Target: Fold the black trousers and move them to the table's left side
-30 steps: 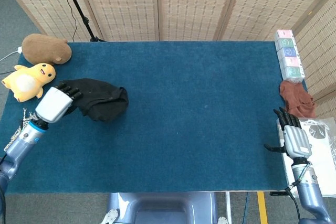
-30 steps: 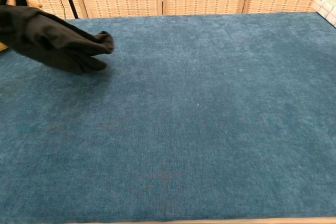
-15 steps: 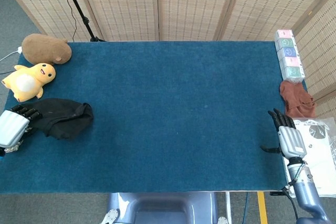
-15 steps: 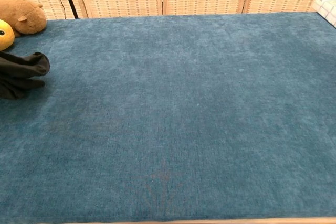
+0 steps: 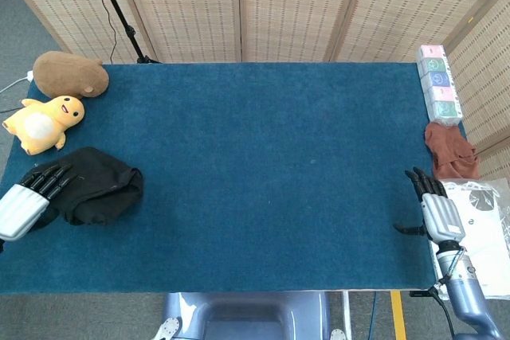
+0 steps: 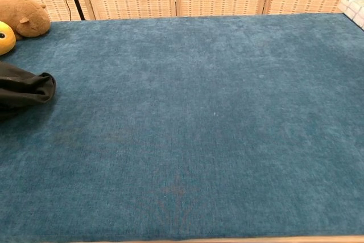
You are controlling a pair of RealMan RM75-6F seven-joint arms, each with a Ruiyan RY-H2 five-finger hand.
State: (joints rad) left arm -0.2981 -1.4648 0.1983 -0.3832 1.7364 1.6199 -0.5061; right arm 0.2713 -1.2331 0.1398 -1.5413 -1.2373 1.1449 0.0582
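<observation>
1. Head view: woven screens stand behind a blue-carpeted surface (image 5: 263,173). The black trousers (image 5: 96,183) lie bunched at its left edge, just below the yellow duck toy (image 5: 44,122) and brown plush (image 5: 69,73).
2. Half a second ago the left hand (image 5: 28,197) sat higher at the bundle's edge; now its fingers (image 5: 56,174) lie spread on top of the cloth, not visibly pinching it, so it looks to be letting go.
3. The right hand (image 5: 434,209) hovers at the right edge, fingers apart, holding nothing, near a brown cloth (image 5: 450,149) and a stack of boxes (image 5: 438,84).
4. Chest view: only a corner of the trousers (image 6: 23,88) shows at the left border, lying flatter than before. The move appears essentially complete, though the fold looks loose.
</observation>
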